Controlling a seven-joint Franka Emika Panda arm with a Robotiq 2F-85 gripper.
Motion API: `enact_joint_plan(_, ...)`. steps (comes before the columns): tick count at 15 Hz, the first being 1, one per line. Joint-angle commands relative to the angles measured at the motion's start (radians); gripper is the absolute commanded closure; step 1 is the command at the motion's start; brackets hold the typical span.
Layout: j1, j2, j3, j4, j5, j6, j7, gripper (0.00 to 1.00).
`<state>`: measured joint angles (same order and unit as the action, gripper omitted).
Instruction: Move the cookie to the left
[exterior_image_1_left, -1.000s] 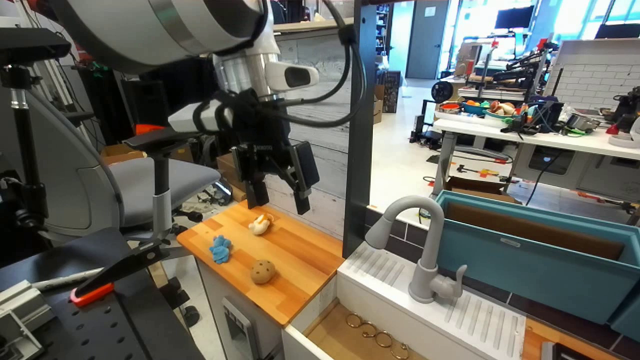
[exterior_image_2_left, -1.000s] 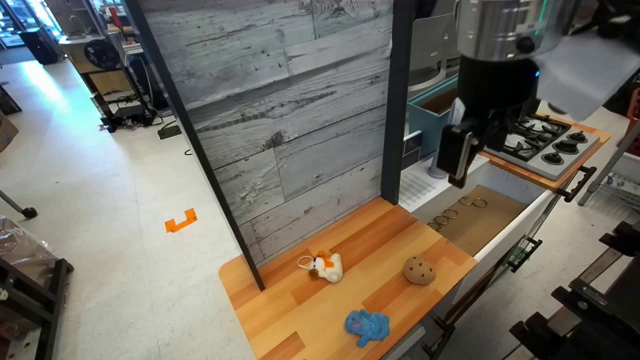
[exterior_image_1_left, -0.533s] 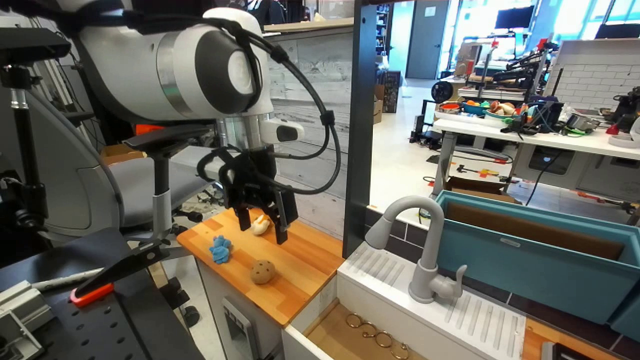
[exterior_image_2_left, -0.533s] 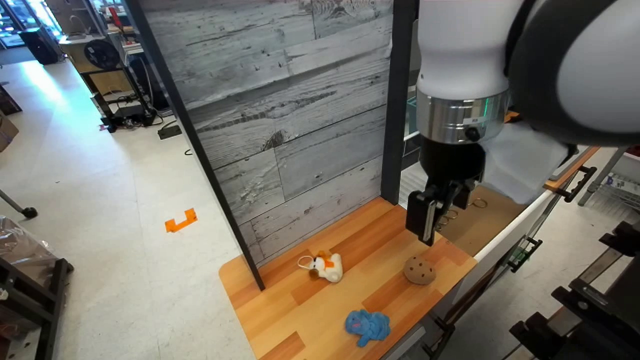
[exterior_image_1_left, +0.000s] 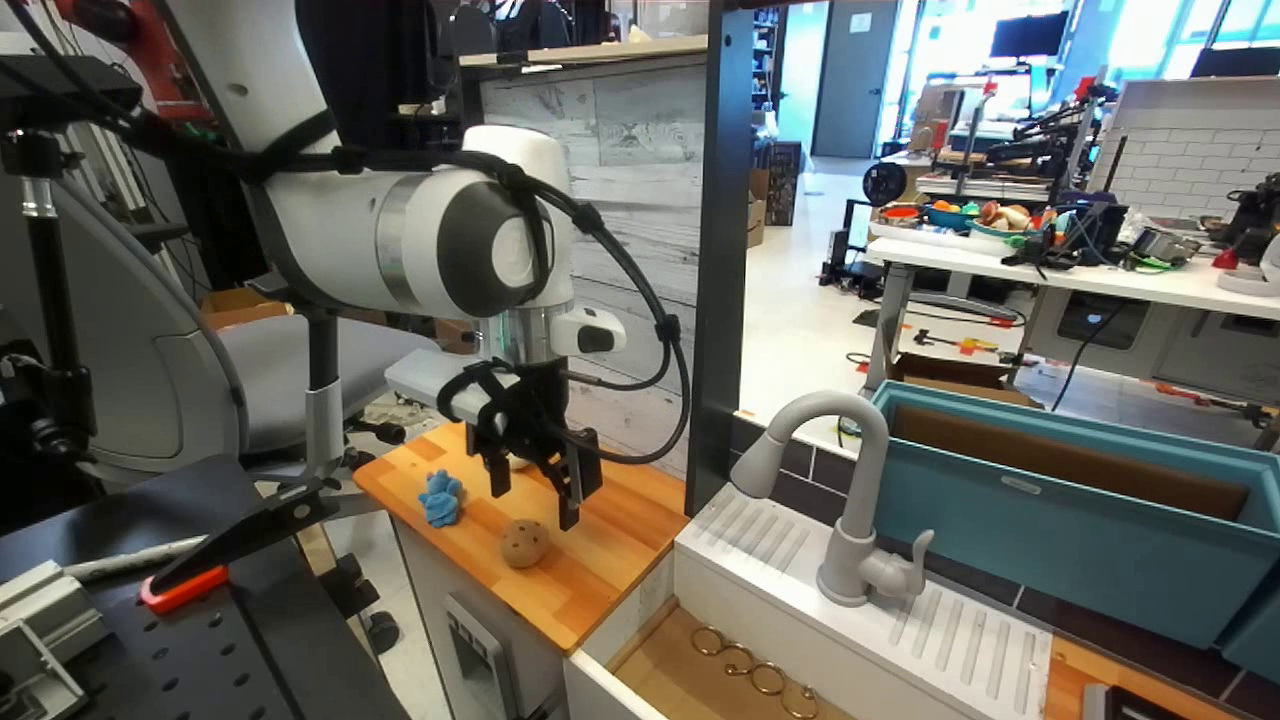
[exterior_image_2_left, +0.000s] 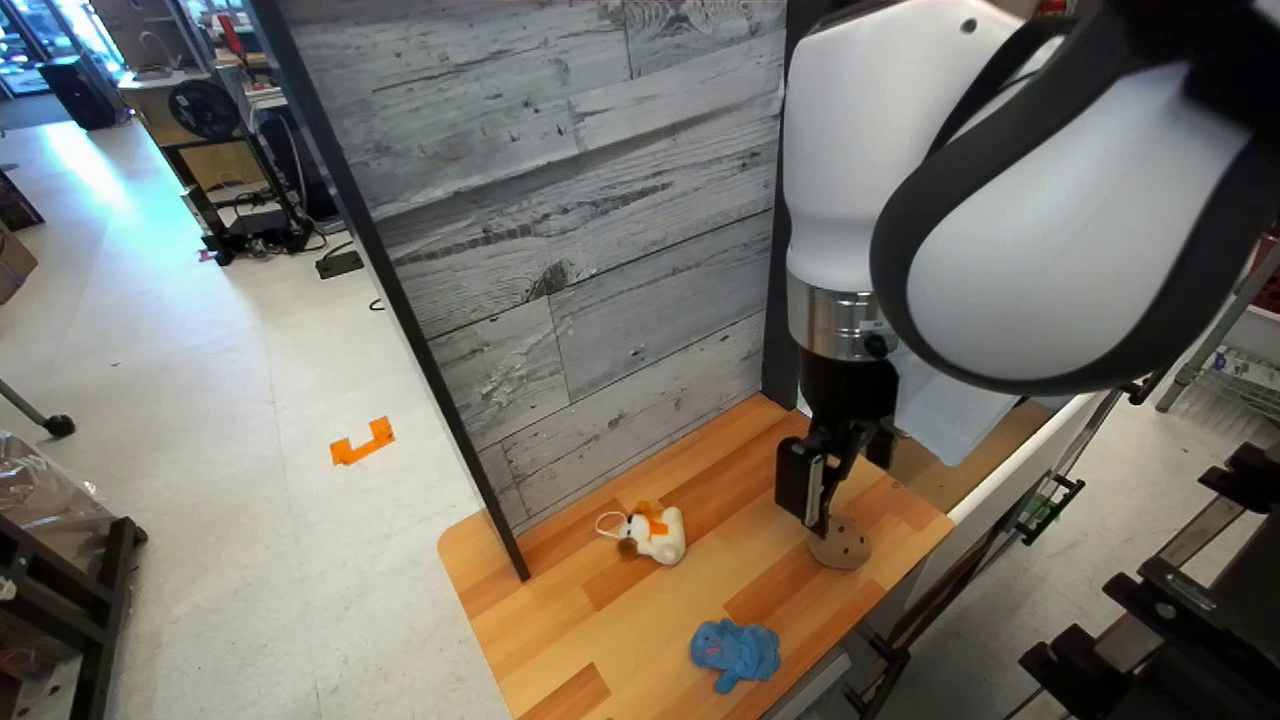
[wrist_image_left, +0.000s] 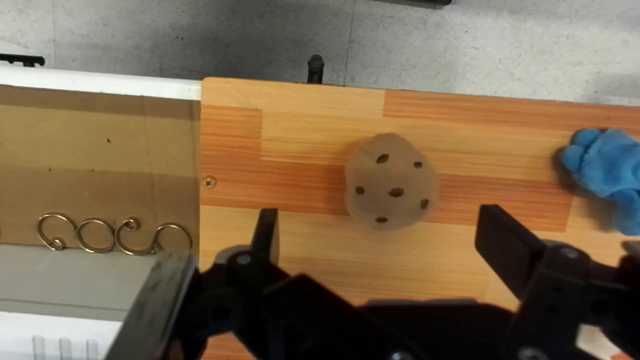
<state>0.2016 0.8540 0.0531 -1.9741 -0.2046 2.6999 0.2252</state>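
The cookie (exterior_image_1_left: 524, 543) is a round tan lump with dark chip spots, lying on the wooden counter. It also shows in an exterior view (exterior_image_2_left: 846, 548), partly covered by a finger, and in the wrist view (wrist_image_left: 392, 185). My gripper (exterior_image_1_left: 535, 506) is open and empty, pointing down above the counter. It hangs close to the cookie, on the side toward the panel wall, apart from it. In the wrist view, the cookie lies just past the fingertips (wrist_image_left: 378, 214), sideways between them.
A blue plush toy (exterior_image_2_left: 735, 655) and a white plush toy (exterior_image_2_left: 662, 537) with an orange patch lie on the same counter (exterior_image_2_left: 560, 620). A grey wood-panel wall (exterior_image_2_left: 600, 200) stands along its back edge. An open drawer (wrist_image_left: 100, 150) with metal rings adjoins it, beside a grey faucet (exterior_image_1_left: 858, 500).
My gripper has come down from high up and moved over the counter toward the cookie, staying open. The cookie and both toys have not moved.
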Motion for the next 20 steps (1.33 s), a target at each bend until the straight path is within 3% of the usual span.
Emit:
enact_joint_plan(1,0.019,0.051,-0.005,0.058,0.041,-0.056,-0.047,0.00)
enact_joint_plan(9,0.027,0.103,0.001,0.095,0.031,-0.097,-0.092,0.00)
enact_joint_plan(10,0.029,0.105,-0.001,0.097,0.027,-0.101,-0.097,0.25)
enact_joint_plan(12,0.033,0.109,-0.004,0.103,0.022,-0.109,-0.107,0.35)
enact_joint_plan(20,0.054,0.069,-0.017,0.069,0.003,-0.142,-0.121,0.96)
